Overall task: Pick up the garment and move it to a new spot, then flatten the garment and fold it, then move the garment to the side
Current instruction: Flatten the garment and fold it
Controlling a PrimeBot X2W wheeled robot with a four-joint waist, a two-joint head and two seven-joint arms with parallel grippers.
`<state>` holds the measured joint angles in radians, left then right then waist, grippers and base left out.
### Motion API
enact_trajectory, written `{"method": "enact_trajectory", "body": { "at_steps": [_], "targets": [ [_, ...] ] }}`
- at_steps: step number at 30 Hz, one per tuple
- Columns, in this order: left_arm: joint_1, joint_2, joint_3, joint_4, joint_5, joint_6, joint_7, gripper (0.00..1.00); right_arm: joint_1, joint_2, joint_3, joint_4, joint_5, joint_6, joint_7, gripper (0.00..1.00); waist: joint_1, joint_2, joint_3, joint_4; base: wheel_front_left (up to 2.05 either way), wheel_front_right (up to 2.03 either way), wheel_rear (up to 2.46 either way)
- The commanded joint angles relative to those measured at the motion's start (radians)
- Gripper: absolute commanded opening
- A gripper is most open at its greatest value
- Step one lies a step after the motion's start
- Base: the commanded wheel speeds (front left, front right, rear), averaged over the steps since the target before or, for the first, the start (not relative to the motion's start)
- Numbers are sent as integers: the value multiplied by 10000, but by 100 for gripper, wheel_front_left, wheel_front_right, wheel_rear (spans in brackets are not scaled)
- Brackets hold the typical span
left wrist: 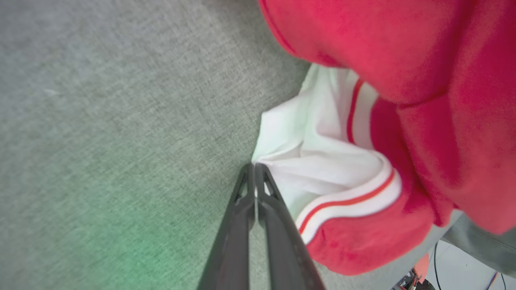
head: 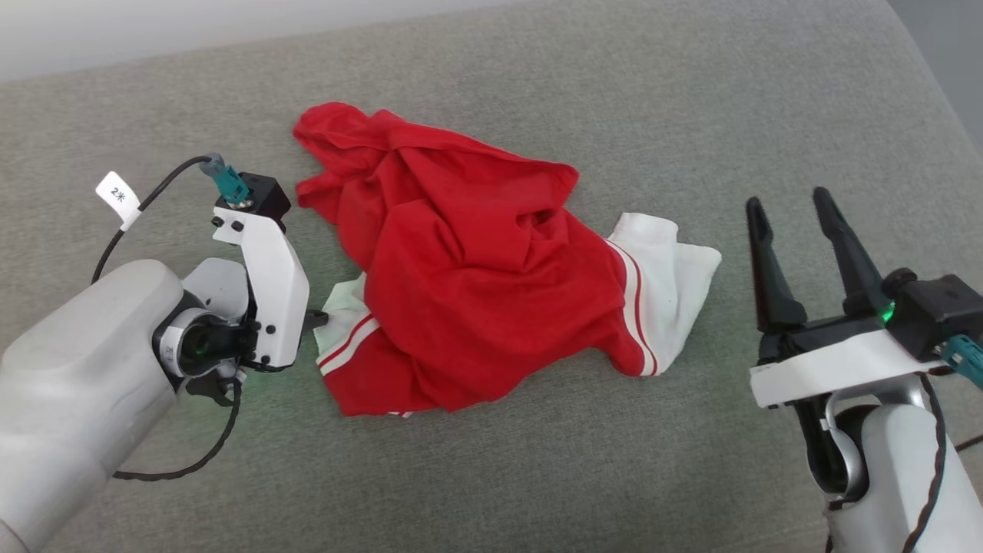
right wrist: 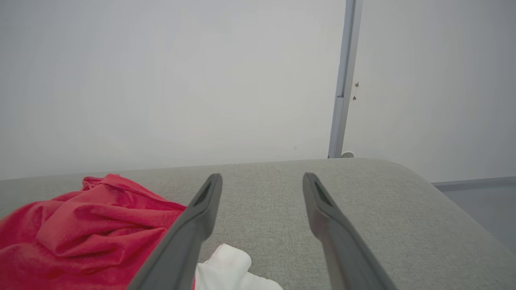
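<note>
Grey woven bench [head: 537, 476] before a plain pale wall [right wrist: 161, 80], red garment [head: 476, 269] crumpled mid-surface.
Left end effector [left wrist: 254, 166] pinched shut on the corner of the white sleeve end at the garment's left side. Right end effector [head: 787, 196] spread wide, set apart from the other white sleeve, touching nothing. Open grey cloth all round the heap. Rounded bench corner at far right, floor [right wrist: 483, 193] beyond it, thin upright post [right wrist: 344, 80] against the wall.

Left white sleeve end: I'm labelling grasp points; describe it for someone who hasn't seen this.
On the grey woven cushion lies a crumpled bright red fabric shirt. Its left white sleeve end is the one pinched at its edge by the shut left pincer; the other white sleeve end lies free near the open right pincer.
</note>
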<state>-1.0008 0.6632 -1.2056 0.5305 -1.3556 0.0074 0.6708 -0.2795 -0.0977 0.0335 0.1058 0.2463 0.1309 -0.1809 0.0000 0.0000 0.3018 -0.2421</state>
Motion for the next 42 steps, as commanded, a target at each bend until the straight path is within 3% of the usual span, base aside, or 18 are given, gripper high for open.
{"method": "enact_trajectory", "body": {
  "at_steps": [1,10,23,27,34,35,36,37,38,39,42],
  "targets": [
    [302,-33,-56,77,-46,-38,-48,0,100,-15,-66,9,-12,-1,-46,100,0,0,-92,125,0,0,0],
    [183,1233,383,-1122,58,693,-394,0,550,-117,-472,-171,-188,-1,211,100,0,0,-643,880,0,0,0],
    [1613,4283,705,-3571,-625,3151,-461,0,850,-89,-526,-555,-194,-1,613,100,0,0,-728,1288,0,0,0],
    [2333,4528,654,-3821,-1153,3491,-595,0,822,-76,-539,-581,-152,-1,618,100,0,0,-584,1297,0,0,0],
    [2590,4449,770,-3929,-1324,3493,-926,0,647,-84,-524,-586,-116,-1,617,100,0,0,-398,1304,0,0,0],
    [2506,4460,822,-3971,-1326,3479,-991,18,617,-103,-531,-567,-99,-1,609,100,0,0,-375,1306,0,0,0],
    [2298,4554,910,-4060,-1193,3466,-1005,44,580,-141,-538,-516,-85,-1,560,100,0,0,-344,1309,0,0,0],
    [2193,4591,955,-4137,-1153,3457,-996,51,555,-138,-534,-507,-63,-1,537,100,0,0,-334,1310,0,0,0],
    [2094,4622,999,-4215,-1079,3458,-1011,91,544,-124,-525,-510,-55,-1,532,100,0,0,-327,1307,0,0,0],
    [2002,4644,1048,-4280,-1040,3473,-1010,98,539,-116,-523,-500,-51,-1,521,100,0,0,-321,1302,0,0,0],
    [1752,4704,1140,-4448,-914,3512,-918,100,492,-109,-527,-454,-35,-1,486,100,0,0,-291,1283,0,0,0]
  ]
}}
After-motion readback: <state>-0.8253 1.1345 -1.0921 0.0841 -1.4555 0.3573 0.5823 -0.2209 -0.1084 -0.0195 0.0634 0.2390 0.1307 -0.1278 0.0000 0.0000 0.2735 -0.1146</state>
